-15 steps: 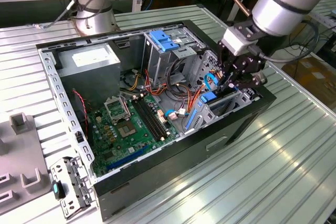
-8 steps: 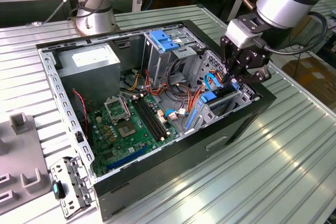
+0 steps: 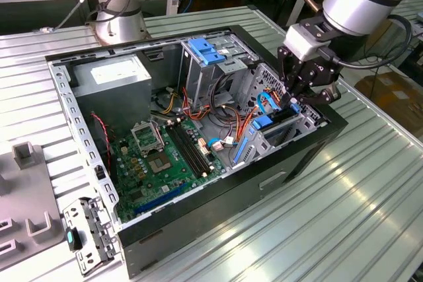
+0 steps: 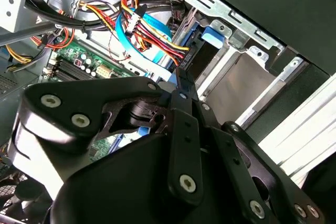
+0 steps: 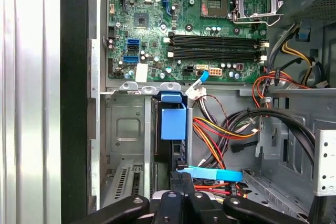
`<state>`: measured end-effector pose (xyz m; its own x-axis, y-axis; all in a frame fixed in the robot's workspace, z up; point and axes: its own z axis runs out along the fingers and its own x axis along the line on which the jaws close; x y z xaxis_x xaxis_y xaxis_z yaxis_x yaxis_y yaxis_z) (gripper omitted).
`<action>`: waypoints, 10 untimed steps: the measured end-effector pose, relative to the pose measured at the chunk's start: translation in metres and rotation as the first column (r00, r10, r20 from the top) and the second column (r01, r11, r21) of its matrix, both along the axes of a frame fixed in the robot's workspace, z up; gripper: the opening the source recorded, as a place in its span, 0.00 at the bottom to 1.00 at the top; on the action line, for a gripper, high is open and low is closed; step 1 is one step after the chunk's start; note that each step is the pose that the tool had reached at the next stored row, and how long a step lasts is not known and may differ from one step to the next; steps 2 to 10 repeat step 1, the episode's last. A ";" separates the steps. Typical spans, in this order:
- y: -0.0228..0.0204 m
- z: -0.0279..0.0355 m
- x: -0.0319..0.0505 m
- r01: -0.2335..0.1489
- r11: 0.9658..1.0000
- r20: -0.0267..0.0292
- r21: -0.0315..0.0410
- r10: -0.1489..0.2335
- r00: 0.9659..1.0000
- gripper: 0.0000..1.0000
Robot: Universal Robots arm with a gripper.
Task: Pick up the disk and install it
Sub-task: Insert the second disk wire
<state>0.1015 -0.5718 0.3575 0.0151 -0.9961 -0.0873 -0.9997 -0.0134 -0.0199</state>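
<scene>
The disk (image 3: 283,118) stands on edge in the drive cage at the case's corner on the exterior view's right. Its dark body (image 5: 167,156) sits between the cage's metal walls, with a blue side rail (image 5: 173,121) on top. My gripper (image 3: 295,100) hangs just above that cage. In both wrist views the black fingers are shut together, and the gripper (image 5: 181,179) has its tips at the disk's near end. The second wrist view has the gripper (image 4: 181,74) reaching toward the dark disk (image 4: 197,61) under its blue tab (image 4: 215,32). Whether the tips touch the disk I cannot tell.
The open black computer case (image 3: 198,229) lies on a ribbed metal table. Inside are the green motherboard (image 3: 165,156), a grey power supply box (image 3: 112,80), a light-blue bracket (image 3: 206,51) and bundled cables (image 5: 220,129). A flat blue cable (image 5: 212,174) crosses beside the fingers. Another arm's base (image 3: 122,11) stands behind.
</scene>
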 end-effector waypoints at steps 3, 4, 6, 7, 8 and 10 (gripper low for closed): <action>0.0000 0.0000 0.0000 0.000 1.000 0.000 0.000 0.000 1.000 0.11; 0.0000 0.0000 0.0000 0.000 1.000 0.000 0.000 0.000 1.000 0.11; 0.0000 0.0000 0.0000 0.000 1.000 0.000 0.000 0.000 1.000 0.11; 0.0000 0.0000 0.0000 0.000 1.000 0.000 0.000 0.000 1.000 0.11; 0.0000 0.0000 0.0000 0.000 1.000 0.000 0.000 0.000 1.000 0.11; 0.0000 0.0000 0.0000 0.000 1.000 0.000 0.000 0.000 1.000 0.11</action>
